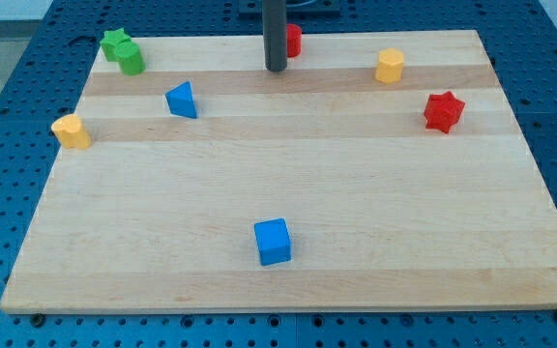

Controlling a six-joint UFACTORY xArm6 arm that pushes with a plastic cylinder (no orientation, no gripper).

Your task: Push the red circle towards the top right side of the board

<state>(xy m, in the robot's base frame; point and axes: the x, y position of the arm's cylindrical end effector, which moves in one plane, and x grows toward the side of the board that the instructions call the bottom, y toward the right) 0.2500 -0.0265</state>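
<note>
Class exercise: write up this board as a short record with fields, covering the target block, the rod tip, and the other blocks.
target: red circle, top edge, partly hidden behind rod
my tip: just left of and below the red circle
near top right: yellow block, red star
left side: green blocks, blue triangle, yellow heart
bottom centre: blue cube

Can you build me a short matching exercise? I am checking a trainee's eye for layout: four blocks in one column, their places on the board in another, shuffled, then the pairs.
Blocks:
1. red circle
2. blue cube
3. red star
4. green blocks

Places:
A. the view's top left corner
B. the view's right side, below a yellow block
C. the view's top edge, just right of my tip
D. near the view's bottom, about mid-width

Pairs: 1-C, 2-D, 3-B, 4-A
</note>
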